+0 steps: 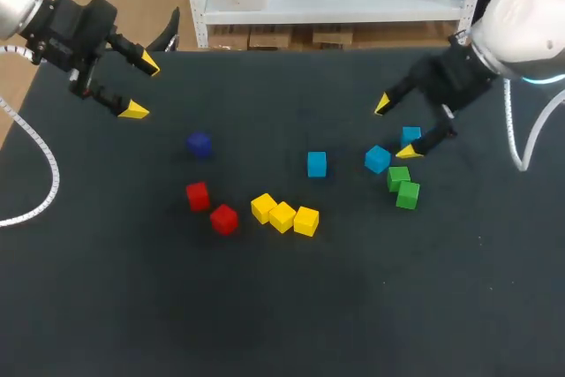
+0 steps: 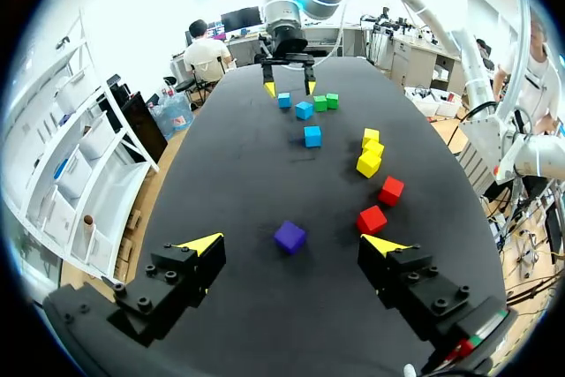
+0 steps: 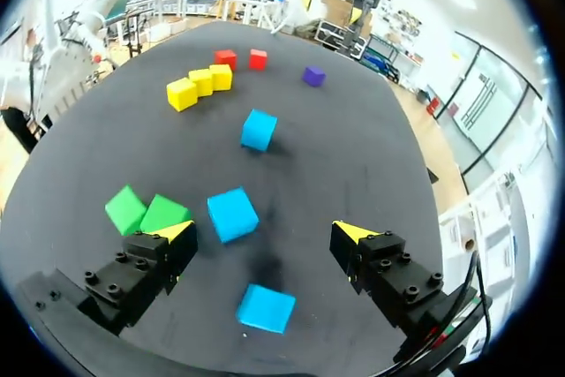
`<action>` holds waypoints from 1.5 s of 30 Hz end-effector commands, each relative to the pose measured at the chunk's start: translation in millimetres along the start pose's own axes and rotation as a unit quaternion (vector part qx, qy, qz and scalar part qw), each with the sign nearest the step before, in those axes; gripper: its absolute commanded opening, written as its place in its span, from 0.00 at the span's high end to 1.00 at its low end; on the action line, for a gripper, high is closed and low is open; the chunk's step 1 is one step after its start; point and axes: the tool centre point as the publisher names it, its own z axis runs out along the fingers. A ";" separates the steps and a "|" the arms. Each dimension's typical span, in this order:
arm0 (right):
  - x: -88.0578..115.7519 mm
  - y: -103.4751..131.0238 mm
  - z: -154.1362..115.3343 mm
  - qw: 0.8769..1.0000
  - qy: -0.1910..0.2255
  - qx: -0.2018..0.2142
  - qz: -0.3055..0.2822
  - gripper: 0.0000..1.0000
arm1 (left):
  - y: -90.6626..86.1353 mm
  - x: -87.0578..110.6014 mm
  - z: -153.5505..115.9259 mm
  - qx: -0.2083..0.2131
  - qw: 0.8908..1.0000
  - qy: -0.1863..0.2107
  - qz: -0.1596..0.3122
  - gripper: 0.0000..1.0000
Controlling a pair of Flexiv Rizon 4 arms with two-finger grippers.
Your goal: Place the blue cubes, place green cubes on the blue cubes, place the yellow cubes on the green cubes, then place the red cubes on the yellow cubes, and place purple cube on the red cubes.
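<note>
The right gripper is hovering released over two sky-blue cubes beside two green cubes, while the left gripper is hanging released near the purple cube on the black desk.

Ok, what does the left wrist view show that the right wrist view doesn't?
Only the left wrist view: the left tool from close by, open, with the purple cube just ahead between its tips.
Only the right wrist view: the right tool from close by, open, with one blue cube under it between its fingers and the green cubes beside one finger.
Both: all eleven cubes, none stacked, including the yellow cubes and red cubes, plus the other arm's tool far off.
</note>
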 end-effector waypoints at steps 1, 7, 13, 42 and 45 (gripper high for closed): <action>10.0 -10.7 -1.2 1.000 -0.020 -0.012 -0.012 0.00 | 0.6 1.1 0.2 0.000 1.000 -0.001 0.002 0.00; 15.2 -12.1 2.4 0.999 -0.025 -0.018 -0.038 0.00 | 0.6 1.1 0.2 0.000 1.000 -0.001 0.002 0.00; 12.6 -6.5 7.5 0.997 -0.035 -0.024 -0.058 0.00 | 0.6 1.1 0.2 0.000 1.000 -0.001 0.002 0.00; -2.9 11.4 24.9 0.975 -0.013 -0.121 -0.188 0.37 | 0.6 1.1 0.2 0.000 1.000 -0.001 0.002 0.00; -2.0 12.4 25.0 0.972 -0.010 -0.129 -0.196 0.42 | 0.6 1.1 0.2 0.000 1.000 -0.001 0.002 0.00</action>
